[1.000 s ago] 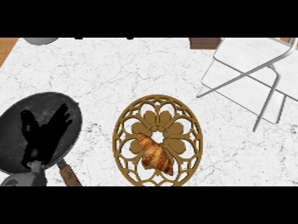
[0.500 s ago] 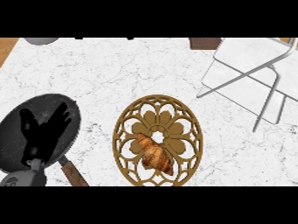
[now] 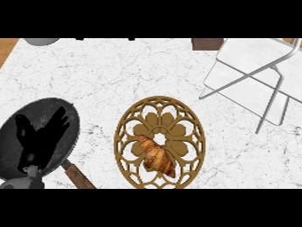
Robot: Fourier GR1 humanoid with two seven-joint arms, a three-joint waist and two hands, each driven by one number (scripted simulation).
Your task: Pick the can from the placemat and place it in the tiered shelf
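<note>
Fingers straight and spread, the left hand hovered open over the dark frying pan at the counter's lower left — holding nothing. Right hand out of view. A croissant — no can — lay on the brown openwork placemat; the tiered shelf stood well apart at upper right.

Dark frying pan with brown handle at left, white marble counter
</note>
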